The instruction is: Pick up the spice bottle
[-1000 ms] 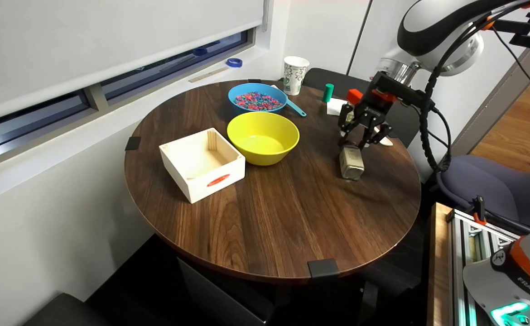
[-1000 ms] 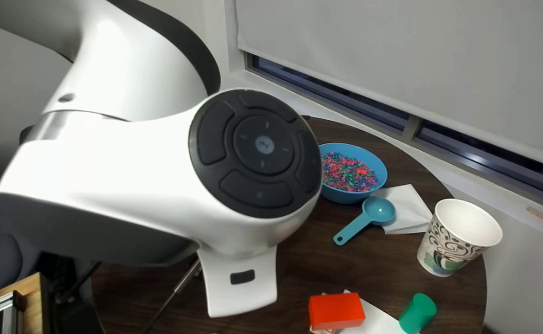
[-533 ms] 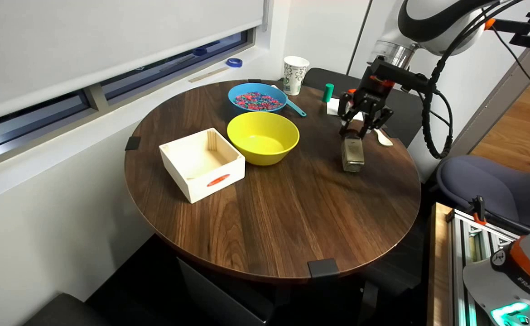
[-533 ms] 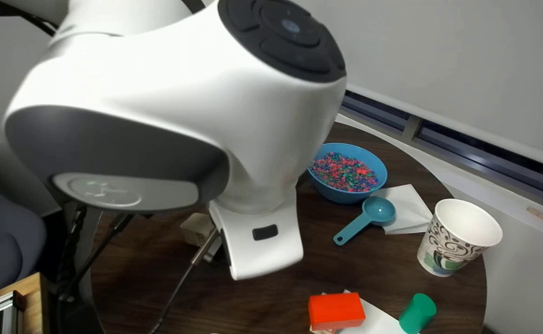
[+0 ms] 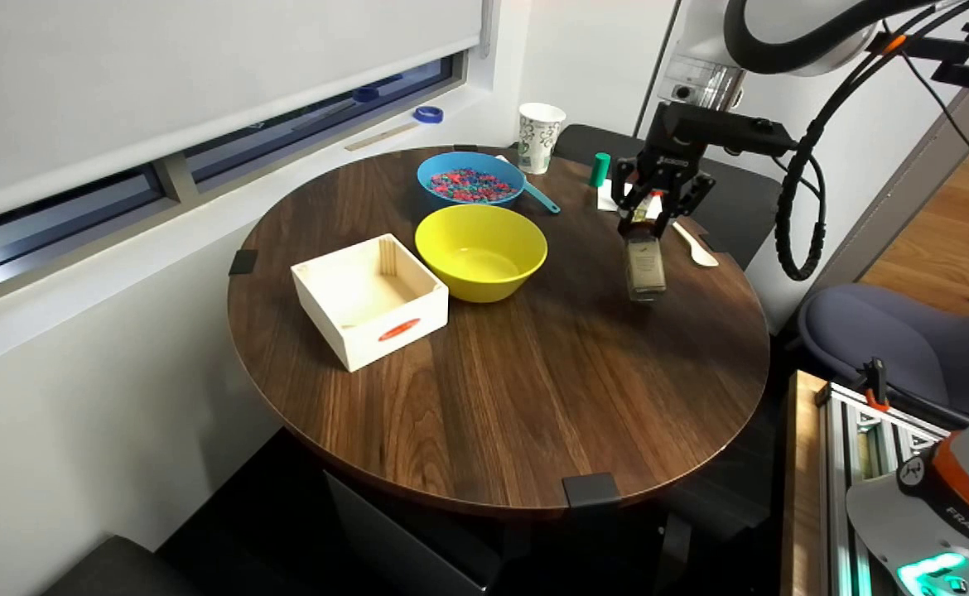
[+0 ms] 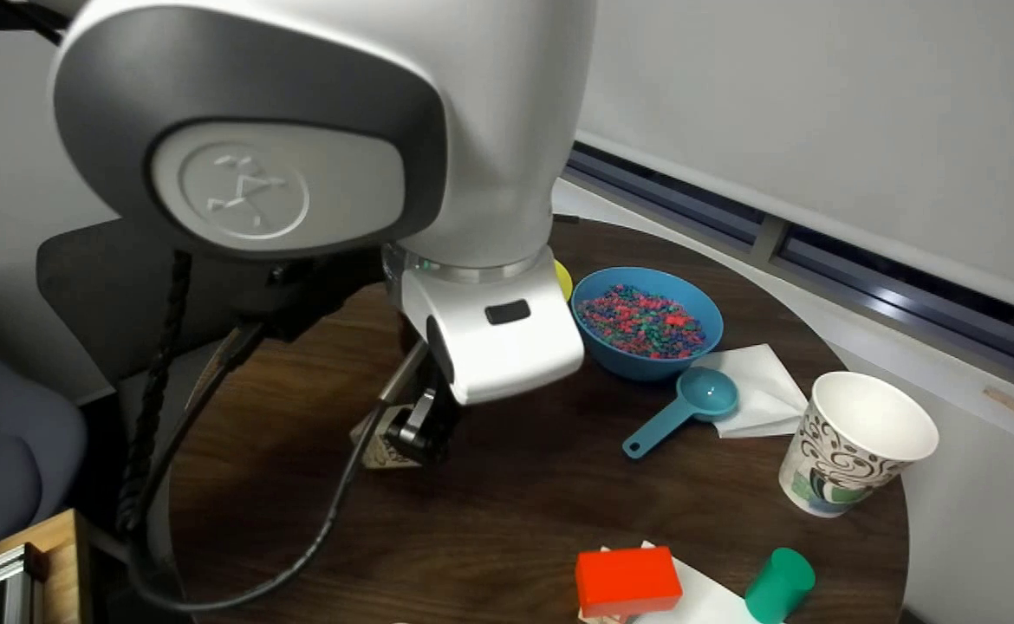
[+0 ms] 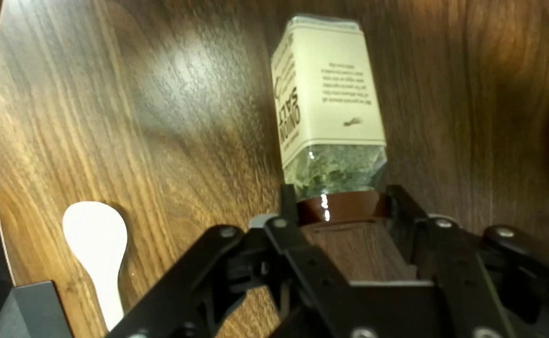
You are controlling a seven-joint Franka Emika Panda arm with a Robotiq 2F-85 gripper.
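The spice bottle (image 5: pixel 645 269) is a squarish clear bottle with a pale label, green contents and a brown cap. In the wrist view the bottle (image 7: pixel 333 89) has its cap between the two black fingertips of my gripper (image 7: pixel 341 204), which touch it on both sides. In an exterior view my gripper (image 5: pixel 641 230) holds it by the cap end, base pointing down and slightly tilted, seemingly just above the table. In an exterior view the bottle (image 6: pixel 386 444) is partly hidden behind the gripper (image 6: pixel 425 425).
A yellow bowl (image 5: pixel 481 285), an open wooden box (image 5: pixel 393 327) and a blue bowl (image 5: pixel 443 194) stand on the round table (image 5: pixel 534 414). A white spoon (image 7: pixel 97 234), a red block (image 6: pixel 628 582), a green cylinder (image 6: pixel 780 585), a teal scoop (image 6: pixel 672 425) and a paper cup (image 6: pixel 845 442) are also there.
The bottle has moved with my gripper, slightly up in an exterior view, and now hangs closer to upright. The arm's wrist has tilted to a steeper pose. The grip has stayed shut.
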